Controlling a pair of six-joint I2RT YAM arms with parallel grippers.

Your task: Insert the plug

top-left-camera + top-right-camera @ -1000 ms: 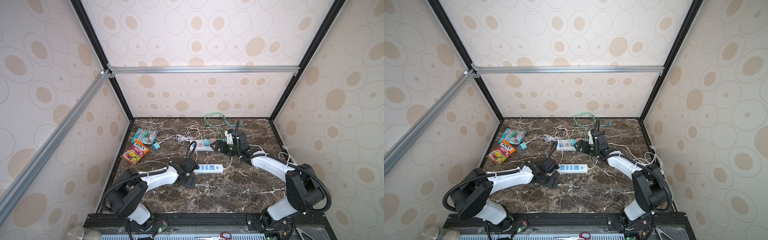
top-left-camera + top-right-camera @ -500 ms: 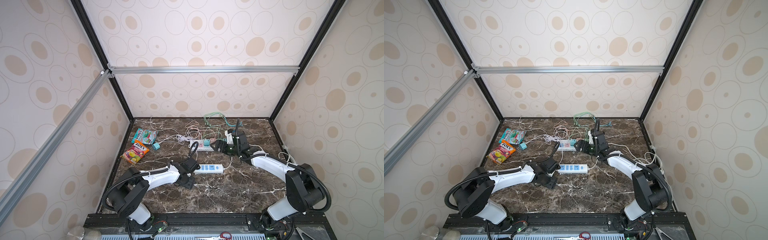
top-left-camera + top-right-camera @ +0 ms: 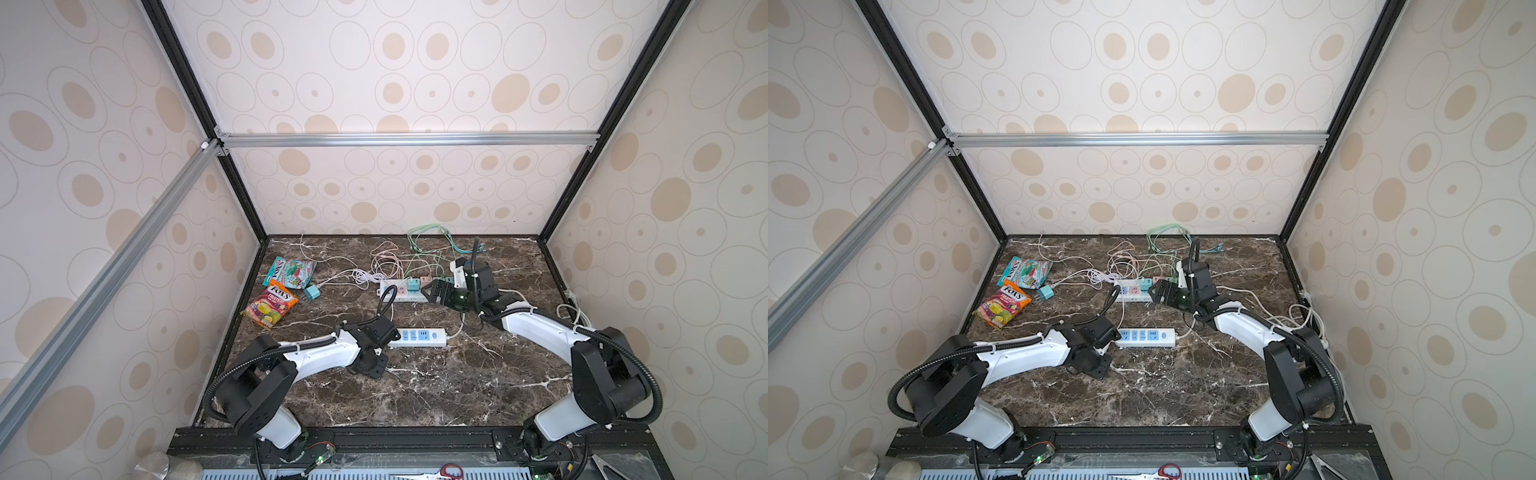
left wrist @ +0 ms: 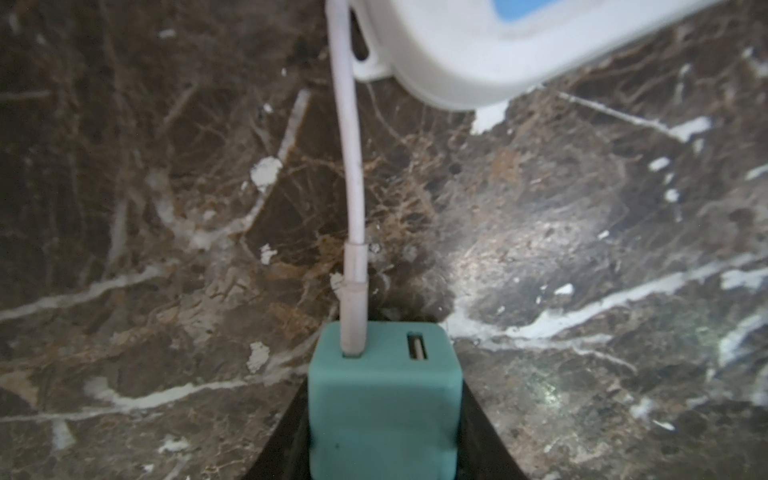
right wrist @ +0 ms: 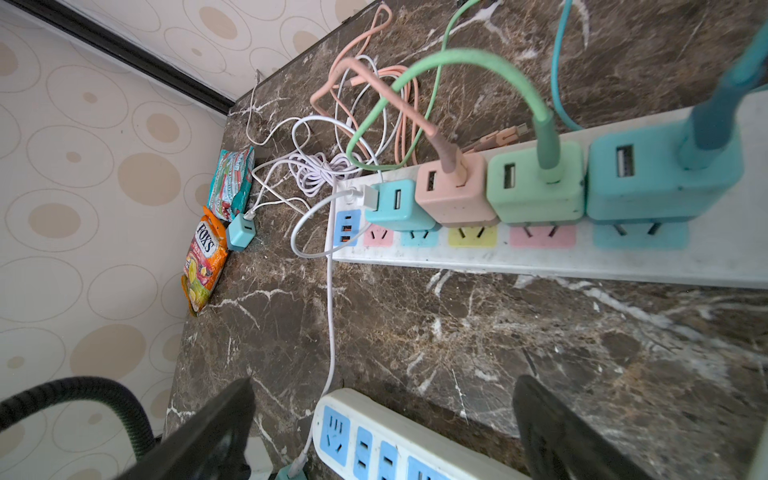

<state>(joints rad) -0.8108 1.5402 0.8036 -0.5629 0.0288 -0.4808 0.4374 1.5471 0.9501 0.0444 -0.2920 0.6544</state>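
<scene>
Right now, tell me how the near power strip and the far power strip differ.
The far power strip carries four chargers; the near power strip has bare sockets. The far power strip's socket faces are pink, blue and yellow; the near power strip's are all blue. Both are white and lie flat on the marble table.

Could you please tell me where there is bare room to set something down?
Free: the wide front stretch of marble tabletop between the two arm bases, nearer than the white blue-socket power strip; also the right rear corner. Crowded: rear centre, around the long white strip of coloured chargers and tangled cables; candy bags fill the left edge.
</scene>
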